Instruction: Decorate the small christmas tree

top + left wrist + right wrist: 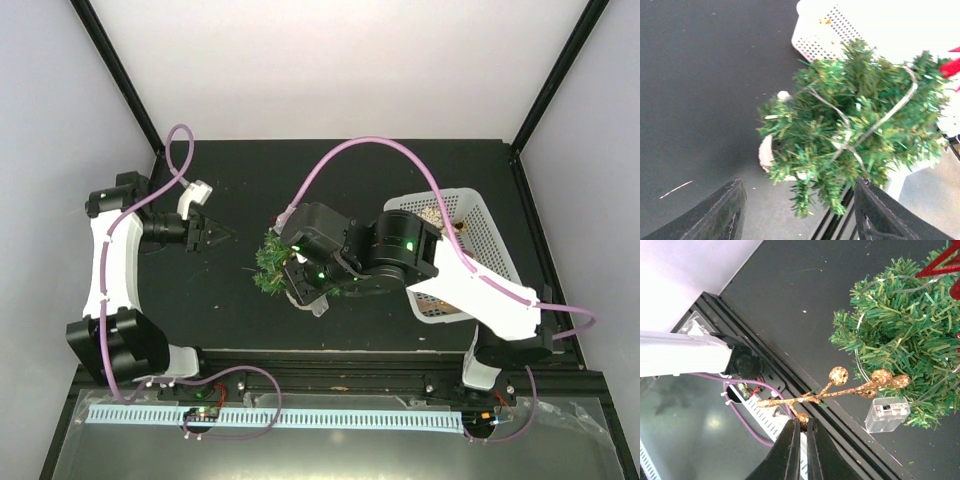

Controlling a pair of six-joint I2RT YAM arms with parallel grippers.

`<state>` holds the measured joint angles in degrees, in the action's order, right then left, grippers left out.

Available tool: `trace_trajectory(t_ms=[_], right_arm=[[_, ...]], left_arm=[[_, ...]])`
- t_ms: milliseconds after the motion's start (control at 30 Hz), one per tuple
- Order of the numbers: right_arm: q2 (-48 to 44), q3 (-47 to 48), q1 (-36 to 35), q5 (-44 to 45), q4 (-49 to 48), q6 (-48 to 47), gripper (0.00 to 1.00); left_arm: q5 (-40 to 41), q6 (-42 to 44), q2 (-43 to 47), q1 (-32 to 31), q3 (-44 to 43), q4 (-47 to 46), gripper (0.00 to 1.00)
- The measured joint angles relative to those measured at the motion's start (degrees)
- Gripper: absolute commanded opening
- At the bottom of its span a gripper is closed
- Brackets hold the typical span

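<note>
The small christmas tree (270, 260) stands mid-table, bushy green in a cream pot (766, 152), with a thin light wire (880, 120) draped over it. In the right wrist view the tree (905, 335) carries a red star (945, 265), and a clear battery box (886, 413) lies by it. My right gripper (803, 426) is shut on one end berry of a gold glitter berry sprig (840, 390), whose far berries touch the needles. My left gripper (222, 236) hangs open and empty left of the tree, fingers (725, 212) apart.
A white mesh basket (480, 230) of ornaments sits at the right, behind the right arm; it also shows behind the tree as the basket (825, 30). The table's near edge with a black rail (790, 385) and purple cables runs just below the tree.
</note>
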<state>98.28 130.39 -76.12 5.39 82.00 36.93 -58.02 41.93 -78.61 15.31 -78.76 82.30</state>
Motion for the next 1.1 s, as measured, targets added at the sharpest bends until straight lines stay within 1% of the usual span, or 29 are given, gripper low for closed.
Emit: trace_trajectory(t_ms=[167, 333, 433, 533, 767, 867, 1000, 1100], right_arm=[[1.5, 0.0, 0.0, 2.7, 1.9, 0.7, 0.07], [3.1, -0.7, 0.1, 8.0, 3.4, 3.0, 0.07], [3.3, -1.3, 0.2, 10.5, 4.0, 4.4, 0.07], [3.3, -1.5, 0.4, 12.1, 4.3, 5.6, 0.07], [3.8, -1.5, 0.9, 13.8, 4.4, 6.8, 0.07], [4.5, -1.5, 0.9, 13.8, 4.4, 6.9, 0.07], [5.0, -1.5, 0.9, 13.6, 4.4, 6.8, 0.07], [5.0, -1.4, 0.9, 13.4, 4.3, 6.6, 0.07]], left_arm=[[-3.9, 5.3, 3.8, 0.1, 2.1, 3.7, 0.6], [-6.2, 7.6, 11.3, -0.8, 2.3, 4.7, 0.6], [-6.8, 8.4, 16.1, -2.8, 2.5, 5.0, 0.61], [-6.8, 8.3, 19.1, -5.7, 3.4, 5.4, 0.61], [-6.8, 6.6, 19.7, -14.0, 4.1, 5.9, 0.6], [-7.2, 5.8, 19.7, -16.9, 4.1, 5.9, 0.57], [-8.5, 4.7, 19.2, -18.9, 4.1, 5.8, 0.52], [-9.1, 3.0, 18.8, -20.6, 4.3, 4.6, 0.53]])
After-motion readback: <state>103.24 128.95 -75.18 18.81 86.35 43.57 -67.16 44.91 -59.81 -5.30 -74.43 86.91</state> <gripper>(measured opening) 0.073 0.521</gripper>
